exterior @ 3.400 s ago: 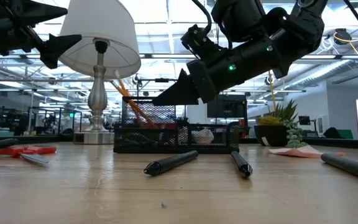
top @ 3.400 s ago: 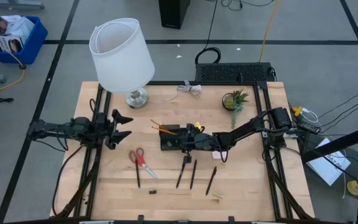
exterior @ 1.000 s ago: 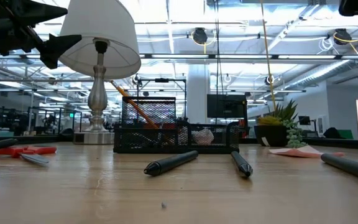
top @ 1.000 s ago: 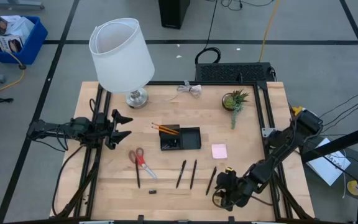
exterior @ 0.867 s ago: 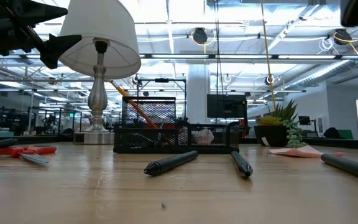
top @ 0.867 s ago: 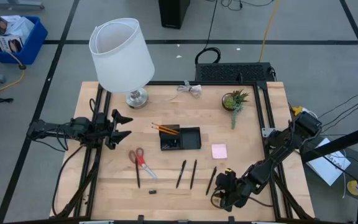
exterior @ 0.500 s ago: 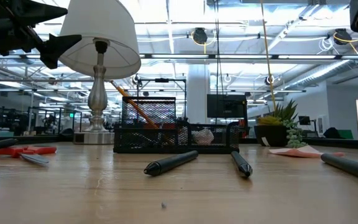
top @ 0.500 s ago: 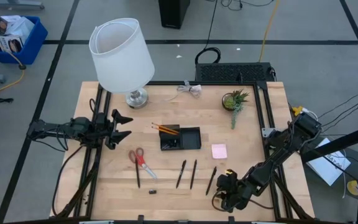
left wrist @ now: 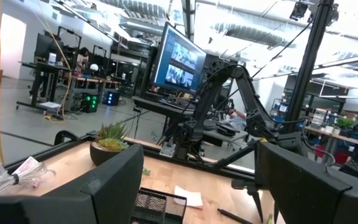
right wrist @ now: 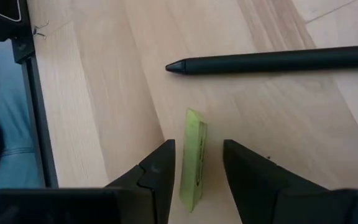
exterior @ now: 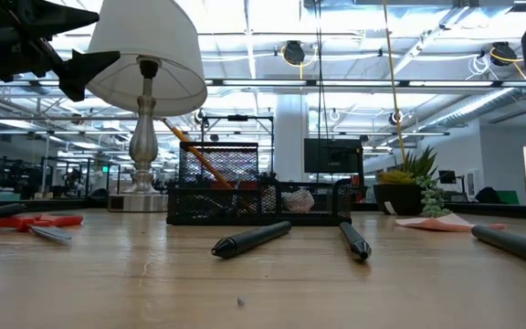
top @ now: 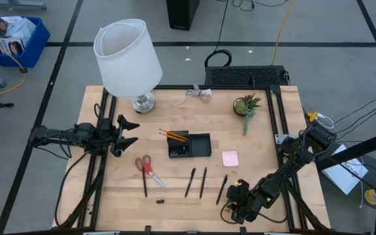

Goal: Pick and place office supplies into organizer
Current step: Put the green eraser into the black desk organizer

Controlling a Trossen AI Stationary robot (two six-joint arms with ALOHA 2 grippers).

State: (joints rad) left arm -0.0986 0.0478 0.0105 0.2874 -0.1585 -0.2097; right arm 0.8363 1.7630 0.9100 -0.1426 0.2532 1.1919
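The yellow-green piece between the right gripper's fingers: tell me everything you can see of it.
The yellow-green piece is a small, flat, elongated slab with slanted ends and faint dark marks along one side; its material cannot be told. It lies flat on the wooden table, near the front edge, just short of the tip of a black pen. The right gripper has its fingers either side of it, a gap visible on each side, so nothing grips it yet.

Between my dark right fingers (right wrist: 166, 171) lies a yellow-green eraser (right wrist: 193, 158) on the pale, straight-grained wooden worktop (top: 109, 196). Beside it is a black pen (right wrist: 272, 61). Farther off I see red-handled scissors (top: 145, 166), orange pencils (top: 173, 135), a black mesh organizer (top: 189, 145), a pink sticky-note pad (top: 230, 158), a green plant (top: 247, 104) and a white lampshade (top: 127, 56).
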